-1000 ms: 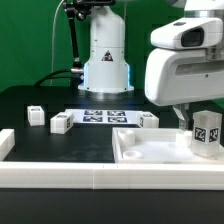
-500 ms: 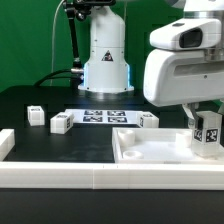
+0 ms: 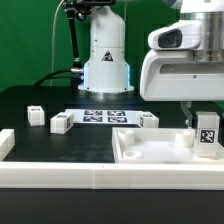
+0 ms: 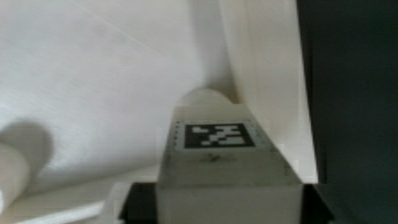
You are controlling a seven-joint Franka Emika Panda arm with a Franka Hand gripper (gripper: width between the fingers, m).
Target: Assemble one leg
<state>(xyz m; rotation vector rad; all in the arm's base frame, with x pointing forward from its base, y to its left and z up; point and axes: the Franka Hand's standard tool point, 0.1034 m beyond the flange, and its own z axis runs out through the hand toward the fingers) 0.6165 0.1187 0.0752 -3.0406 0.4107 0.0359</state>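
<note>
Squarely within the claw (image 3: 205, 119), clenched on it, stands the upright leg (image 3: 207, 136) at the white panel's (image 3: 150, 151) corner

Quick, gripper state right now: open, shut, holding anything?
The gripper: shut on the small white plastic rectangular leg with a black-and-white square tag, held upright.

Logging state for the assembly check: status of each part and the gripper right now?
gripper: shut on the leg.
the leg: upright, tag facing the exterior camera, at the panel's corner on the exterior view's right; whether seated, cannot tell.
panel: flat on the table, rim up.
three other legs: loose on the table, ungripped.
marker board: flat on the table.
</note>
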